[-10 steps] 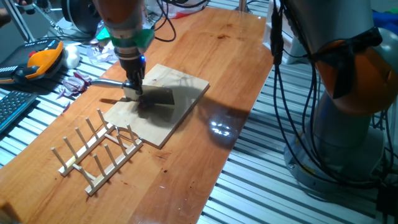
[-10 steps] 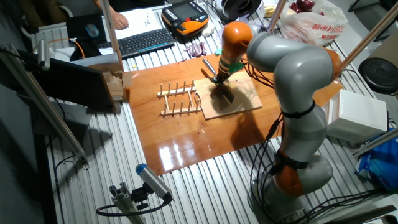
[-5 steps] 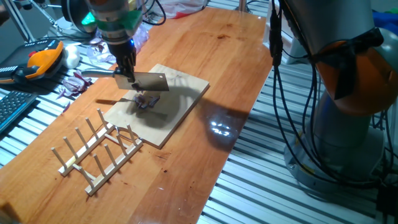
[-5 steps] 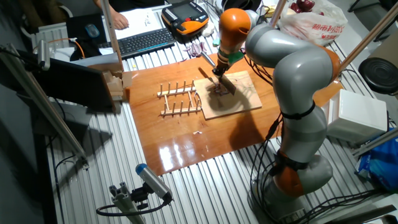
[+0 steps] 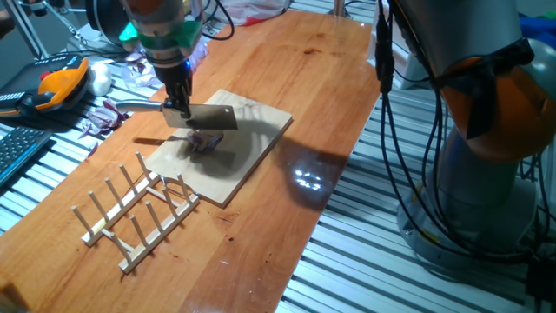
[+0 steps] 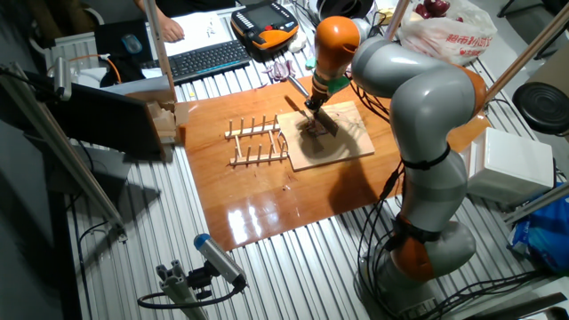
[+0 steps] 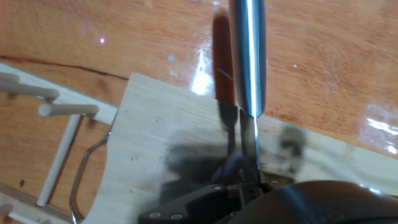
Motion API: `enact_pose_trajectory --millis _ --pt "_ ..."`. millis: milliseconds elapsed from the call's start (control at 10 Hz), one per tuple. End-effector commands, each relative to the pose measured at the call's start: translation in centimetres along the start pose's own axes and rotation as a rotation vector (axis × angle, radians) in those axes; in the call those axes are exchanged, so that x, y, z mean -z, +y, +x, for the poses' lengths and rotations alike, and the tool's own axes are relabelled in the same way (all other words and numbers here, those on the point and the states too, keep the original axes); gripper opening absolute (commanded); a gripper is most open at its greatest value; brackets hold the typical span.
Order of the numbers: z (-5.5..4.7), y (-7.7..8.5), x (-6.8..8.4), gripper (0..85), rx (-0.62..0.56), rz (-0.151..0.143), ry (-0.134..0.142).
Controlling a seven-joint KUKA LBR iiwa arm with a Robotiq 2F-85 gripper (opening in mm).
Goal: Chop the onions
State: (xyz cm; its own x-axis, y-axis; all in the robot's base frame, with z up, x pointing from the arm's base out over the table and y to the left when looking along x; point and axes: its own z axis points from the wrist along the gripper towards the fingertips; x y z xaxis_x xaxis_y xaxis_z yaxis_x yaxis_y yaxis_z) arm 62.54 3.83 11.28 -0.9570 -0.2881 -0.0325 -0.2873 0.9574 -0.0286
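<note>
My gripper point(image 5: 178, 104) is shut on a steel cleaver point(image 5: 208, 117) and holds its blade a little above the pale wooden board point(image 5: 252, 130). A small heap of purple-white onion bits point(image 5: 204, 141) lies on the board just under the blade. In the other fixed view the gripper point(image 6: 313, 105) holds the cleaver point(image 6: 324, 122) over the onions point(image 6: 311, 130) on the board point(image 6: 347, 147). In the hand view the cleaver's round steel handle point(image 7: 247, 56) runs away from me past the board's edge; the onions are hidden in shadow.
A wooden dowel rack point(image 5: 130, 209) stands just beside the board's near-left end, also in the hand view point(image 7: 59, 112). Dark purple peel scraps point(image 5: 104, 117), an orange pendant point(image 5: 56, 83) and a keyboard point(image 5: 17, 152) lie left of the table. A plastic bag point(image 6: 444, 31) sits behind.
One second ago the blade was down on the board over the onions. It has since lifted off, uncovering the onion bits, and has shifted only slightly in the last half second.
</note>
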Motion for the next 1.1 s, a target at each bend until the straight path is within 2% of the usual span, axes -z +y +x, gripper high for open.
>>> enact_pose_trajectory --millis 0,200,300,700,900,1000 --pt "0.1 0.0 -0.5 0.0 -0.009 -0.005 -0.004" --pt "0.3 0.8 -0.7 0.0 -0.06 -0.014 0.005" --pt "0.3 0.8 -0.7 0.0 -0.06 -0.009 0.006" --pt "0.6 0.5 -1.2 0.0 -0.055 -0.006 -0.006" --pt "0.8 0.4 -2.0 0.0 -0.049 -0.001 -0.02" --pt "1.0 0.4 -2.6 0.0 -0.049 -0.008 -0.03"
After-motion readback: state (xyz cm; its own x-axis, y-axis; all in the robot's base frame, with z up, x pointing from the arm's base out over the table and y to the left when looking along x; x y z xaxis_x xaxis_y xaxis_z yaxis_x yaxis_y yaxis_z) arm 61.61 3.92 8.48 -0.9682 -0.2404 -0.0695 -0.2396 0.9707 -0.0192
